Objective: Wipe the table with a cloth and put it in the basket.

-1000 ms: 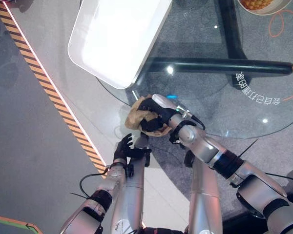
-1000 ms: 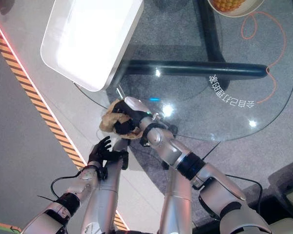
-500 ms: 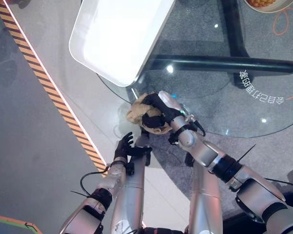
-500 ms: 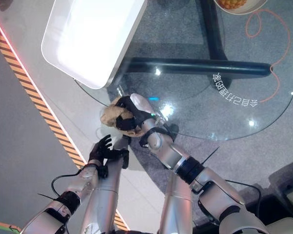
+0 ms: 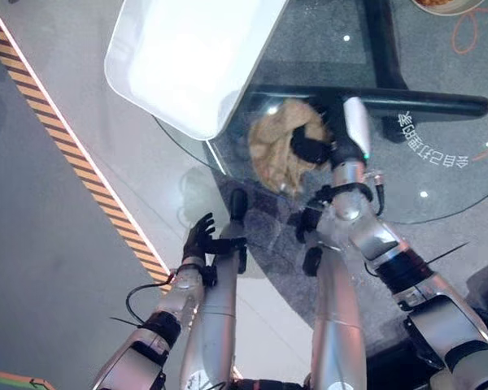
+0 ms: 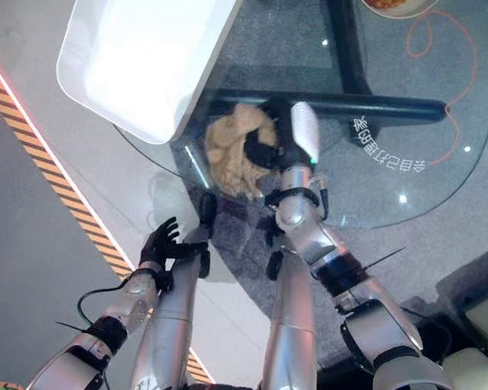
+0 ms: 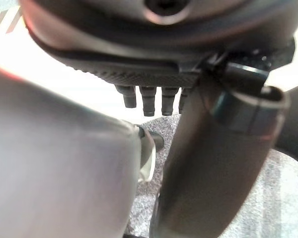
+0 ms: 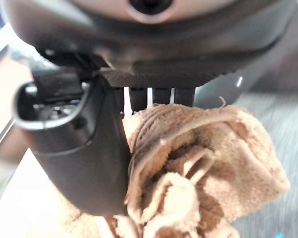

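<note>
A tan cloth [image 5: 278,148] is bunched over the glass table [image 5: 439,162], just beside the near corner of the white basket [image 5: 175,122]. My right hand [image 5: 313,149] is shut on the cloth, thumb pressed against it. The right wrist view shows the cloth [image 8: 203,168] crumpled against the palm beside the thumb [image 8: 74,148]. I cannot tell whether the cloth touches the glass. My left hand [image 5: 199,237] hangs open with spread fingers over the floor, off the table's near edge, holding nothing.
The black table foot [image 5: 423,104] shows through the glass. A bowl of orange pieces [image 5: 439,4] sits at the far right with an orange cord [image 5: 480,24] by it. A yellow-black striped line [image 5: 81,154] crosses the floor on the left.
My right hand has carried the cloth from the table's near edge farther in and to the right, up beside the basket's corner. The left hand has stayed put.
</note>
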{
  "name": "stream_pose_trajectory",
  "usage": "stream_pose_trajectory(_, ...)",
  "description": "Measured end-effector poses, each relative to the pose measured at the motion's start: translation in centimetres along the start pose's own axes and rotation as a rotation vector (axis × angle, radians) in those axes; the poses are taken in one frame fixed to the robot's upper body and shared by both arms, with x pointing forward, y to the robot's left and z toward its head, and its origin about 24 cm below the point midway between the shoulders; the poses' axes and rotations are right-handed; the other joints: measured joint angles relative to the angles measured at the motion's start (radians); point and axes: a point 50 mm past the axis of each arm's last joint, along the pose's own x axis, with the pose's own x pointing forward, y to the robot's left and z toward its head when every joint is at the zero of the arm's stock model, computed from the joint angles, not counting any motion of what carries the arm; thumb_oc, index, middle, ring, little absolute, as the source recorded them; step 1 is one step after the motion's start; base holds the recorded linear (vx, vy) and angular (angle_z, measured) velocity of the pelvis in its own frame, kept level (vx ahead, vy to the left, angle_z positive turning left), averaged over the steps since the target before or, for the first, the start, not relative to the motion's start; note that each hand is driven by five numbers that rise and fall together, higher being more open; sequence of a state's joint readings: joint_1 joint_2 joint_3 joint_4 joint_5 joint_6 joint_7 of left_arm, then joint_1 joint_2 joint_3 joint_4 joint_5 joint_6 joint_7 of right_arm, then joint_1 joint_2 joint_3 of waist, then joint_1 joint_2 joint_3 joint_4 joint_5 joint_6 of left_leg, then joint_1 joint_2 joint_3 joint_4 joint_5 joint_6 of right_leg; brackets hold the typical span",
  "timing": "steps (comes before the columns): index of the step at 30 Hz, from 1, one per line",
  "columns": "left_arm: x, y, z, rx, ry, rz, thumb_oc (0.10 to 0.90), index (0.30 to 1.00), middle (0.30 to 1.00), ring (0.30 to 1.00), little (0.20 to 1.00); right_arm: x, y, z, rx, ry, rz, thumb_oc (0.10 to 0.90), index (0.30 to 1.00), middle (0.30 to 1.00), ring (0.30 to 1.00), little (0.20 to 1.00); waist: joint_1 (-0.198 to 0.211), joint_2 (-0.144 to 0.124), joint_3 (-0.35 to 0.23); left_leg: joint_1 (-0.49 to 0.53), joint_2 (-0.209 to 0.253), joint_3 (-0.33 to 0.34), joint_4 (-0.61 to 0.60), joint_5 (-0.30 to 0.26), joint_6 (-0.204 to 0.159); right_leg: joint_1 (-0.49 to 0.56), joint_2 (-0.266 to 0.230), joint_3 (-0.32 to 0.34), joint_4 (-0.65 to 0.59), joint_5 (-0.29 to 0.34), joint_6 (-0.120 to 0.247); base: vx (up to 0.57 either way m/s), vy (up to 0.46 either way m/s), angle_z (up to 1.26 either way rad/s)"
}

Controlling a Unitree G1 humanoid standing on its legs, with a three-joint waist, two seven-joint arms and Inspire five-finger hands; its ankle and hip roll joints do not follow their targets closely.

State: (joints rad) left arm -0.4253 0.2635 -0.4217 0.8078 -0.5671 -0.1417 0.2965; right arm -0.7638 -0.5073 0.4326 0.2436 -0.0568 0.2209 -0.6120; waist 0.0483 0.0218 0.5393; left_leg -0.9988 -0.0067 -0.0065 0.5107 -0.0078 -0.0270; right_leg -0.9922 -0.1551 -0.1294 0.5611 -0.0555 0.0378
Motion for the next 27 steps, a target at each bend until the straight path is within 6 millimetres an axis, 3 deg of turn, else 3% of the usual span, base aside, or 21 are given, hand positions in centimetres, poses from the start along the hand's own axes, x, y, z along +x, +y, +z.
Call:
stream_pose_trajectory(5,0.0,0.4,-0.1,0.0,0.003,0.011,0.8,0.9,0.9,0.9,0.9,0.7,-3.3,-1.6,-0.052,0.061,-0.173,0.1,0.3,0.3,0.3,0.2,-0.014,-0.005,0.0,0.0,0.0,0.02,0.015,-0.013,0.019,0.006,-0.001,0.023,-0.016,0.008,0.012,0.01,-0.011,-0.07)
stream_pose_trajectory(8,-0.1,0.9,-0.3,0.006,0.006,0.021,0.8,0.9,0.9,0.9,0.9,0.6,-3.5,-1.7,-0.062,0.072,-0.208,0.1,0.3,0.3,0.3,0.2,-0.029,-0.007,0.0,0.001,-0.001,0.026,0.016,-0.014,0.021,0.009,-0.002,0.024,-0.027,0.012,0.016,0.0,-0.008,-0.04)
stream_pose_trajectory(17,-0.1,1.1,-0.3,0.005,0.007,0.022,0.8,0.9,0.9,0.9,0.9,0.4,-4.2,-2.4,-0.069,0.112,-0.289,0.1,0.3,0.3,0.3,0.2,-0.027,-0.009,0.0,0.001,-0.001,0.028,0.014,-0.015,0.023,0.011,-0.001,0.025,-0.037,0.013,0.017,0.0,0.0,0.0)
stream_pose_trajectory(27,-0.1,1.1,-0.4,-0.001,0.009,0.025,0.8,0.9,0.9,0.9,0.9,-0.4,-7.3,-4.3,-0.107,0.226,-0.622,0.1,0.3,0.3,0.3,0.2,-0.03,-0.009,0.001,0.0,-0.002,0.035,0.007,-0.018,0.027,0.012,-0.001,0.029,-0.052,0.018,0.022,0.0,0.0,0.0)
